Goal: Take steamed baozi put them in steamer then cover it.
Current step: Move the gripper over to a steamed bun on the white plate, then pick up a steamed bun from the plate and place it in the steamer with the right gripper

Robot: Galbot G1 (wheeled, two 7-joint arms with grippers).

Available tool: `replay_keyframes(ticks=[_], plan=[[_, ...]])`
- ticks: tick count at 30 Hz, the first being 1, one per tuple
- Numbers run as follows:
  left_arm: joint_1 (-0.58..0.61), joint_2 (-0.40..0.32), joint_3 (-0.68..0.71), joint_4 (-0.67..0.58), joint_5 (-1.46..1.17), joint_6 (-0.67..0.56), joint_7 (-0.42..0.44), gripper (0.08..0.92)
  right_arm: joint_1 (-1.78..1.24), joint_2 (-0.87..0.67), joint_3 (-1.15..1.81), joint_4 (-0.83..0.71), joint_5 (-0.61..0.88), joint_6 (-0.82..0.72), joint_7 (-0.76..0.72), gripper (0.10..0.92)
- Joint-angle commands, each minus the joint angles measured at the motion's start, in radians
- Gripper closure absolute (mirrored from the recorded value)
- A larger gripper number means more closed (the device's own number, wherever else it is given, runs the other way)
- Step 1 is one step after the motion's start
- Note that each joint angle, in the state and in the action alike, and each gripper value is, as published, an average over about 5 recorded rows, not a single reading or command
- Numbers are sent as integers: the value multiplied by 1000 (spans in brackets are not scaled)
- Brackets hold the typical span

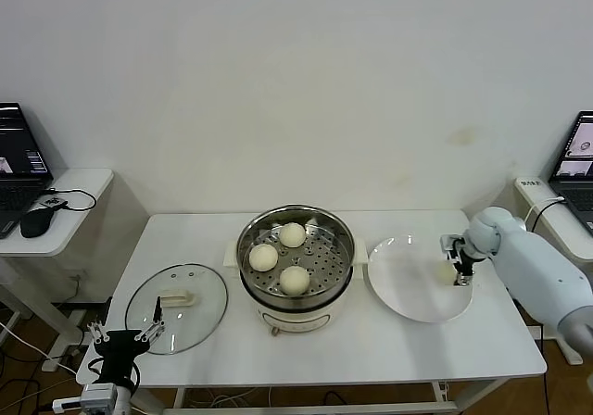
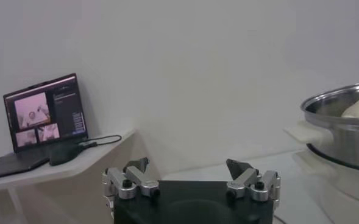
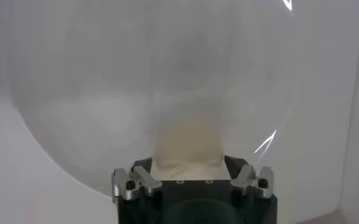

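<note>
From the head view we see our right gripper (image 1: 458, 271) down on the white plate (image 1: 408, 295) at the right of the table, its fingers set either side of the last steamed baozi (image 1: 446, 271) — we judge the grasp is forming, not yet firm. Three baozi already sit on the perforated tray of the steamer (image 1: 296, 257) at the table's centre. The cover (image 1: 176, 295) lies flat to the left, handle up, ready for lifting. Our left gripper (image 1: 123, 339) waits at the near-left table edge, just beside the cover.

In the left wrist view, that gripper (image 2: 191, 176) has its fingers spread wide and empty; the steamer (image 2: 344, 125) stands to one side.

In the right wrist view, the baozi (image 3: 188, 146) sits between the fingers of our right gripper (image 3: 191, 173) on the plate (image 3: 106, 91) — centred, for an even pinch.
</note>
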Motion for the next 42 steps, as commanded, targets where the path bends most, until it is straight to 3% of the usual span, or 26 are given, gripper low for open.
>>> replay_keyframes(ticks=[1, 12, 19, 30, 42], plan=[[1, 1, -2, -3, -1, 0, 0, 177, -3, 14, 5, -18, -9, -1, 4, 325], [7, -2, -5, -16, -12, 0, -1, 177, 8, -3, -4, 16, 4, -6, -7, 398], [11, -3, -4, -39, -13, 1, -2, 177, 64, -65, -61, 119, 74, -34, -26, 432], [11, -9, 9, -57, -8, 3, -3, 177, 422, -219, -344, 391, 408, -169, -52, 435], [9, -4, 9, -63, -9, 2, -3, 177, 798, -122, -660, 649, 811, -408, 47, 418]])
